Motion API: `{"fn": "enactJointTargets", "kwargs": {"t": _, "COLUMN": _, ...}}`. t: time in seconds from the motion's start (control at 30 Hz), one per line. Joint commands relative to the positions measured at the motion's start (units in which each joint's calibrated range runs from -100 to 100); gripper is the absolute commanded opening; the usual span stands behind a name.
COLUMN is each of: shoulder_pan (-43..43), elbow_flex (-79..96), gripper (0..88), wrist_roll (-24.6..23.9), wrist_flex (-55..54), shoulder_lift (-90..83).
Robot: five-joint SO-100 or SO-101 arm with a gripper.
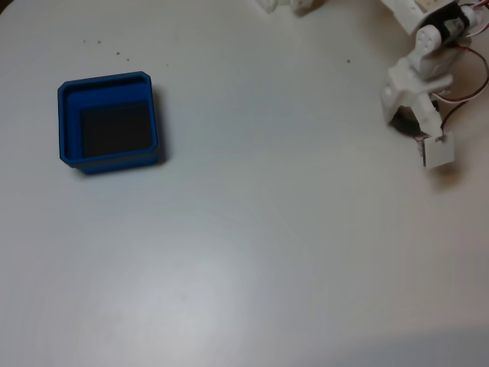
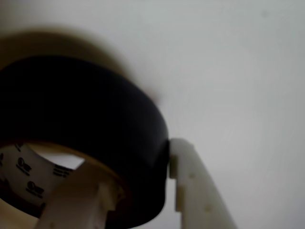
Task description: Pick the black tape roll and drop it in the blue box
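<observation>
the black tape roll (image 2: 86, 129) fills the wrist view, its wall pinched between the gripper (image 2: 138, 191) fingers, one inside the core, on the table's right in the fixed view. lift straight, keep the squeeze, then carry to the blue box (image 1: 109, 122) well apart.

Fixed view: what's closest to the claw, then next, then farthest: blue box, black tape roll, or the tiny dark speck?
1. black tape roll: between the claw's fingers, right side.
2. dark speck: up-left of the claw.
3. blue box: far left.
</observation>
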Motion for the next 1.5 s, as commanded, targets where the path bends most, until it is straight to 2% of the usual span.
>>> {"fn": "enactJointTargets", "kwargs": {"t": 0.0, "shoulder_pan": 1.8, "elbow_flex": -2.8, "gripper": 1.0, "wrist_roll": 0.1, "wrist_flex": 1.5, "shoulder_lift": -8.9}}
{"fn": "enactJointTargets", "kwargs": {"t": 0.13, "shoulder_pan": 5.9, "elbow_flex": -2.8, "gripper": 1.0, "wrist_roll": 0.1, "wrist_flex": 3.1, "shoulder_lift": -12.2}}
{"fn": "enactJointTargets", "kwargs": {"t": 0.3, "shoulder_pan": 15.8, "elbow_flex": -2.8, "gripper": 1.0, "wrist_roll": 0.1, "wrist_flex": 4.4, "shoulder_lift": -16.9}}
{"fn": "enactJointTargets", "kwargs": {"t": 0.7, "shoulder_pan": 50.5, "elbow_flex": -6.0, "gripper": 1.1, "wrist_roll": 0.7, "wrist_flex": 3.6, "shoulder_lift": -21.4}}
{"fn": "enactJointTargets", "kwargs": {"t": 0.87, "shoulder_pan": 62.4, "elbow_flex": -8.0, "gripper": 1.1, "wrist_roll": 0.9, "wrist_flex": 3.5, "shoulder_lift": -21.3}}
{"fn": "enactJointTargets", "kwargs": {"t": 1.17, "shoulder_pan": 74.7, "elbow_flex": -7.8, "gripper": 1.2, "wrist_roll": 5.9, "wrist_flex": -1.3, "shoulder_lift": -19.5}}
{"fn": "enactJointTargets", "kwargs": {"t": 1.47, "shoulder_pan": 79.4, "elbow_flex": -7.8, "gripper": 1.2, "wrist_roll": 6.0, "wrist_flex": -8.2, "shoulder_lift": -12.3}}
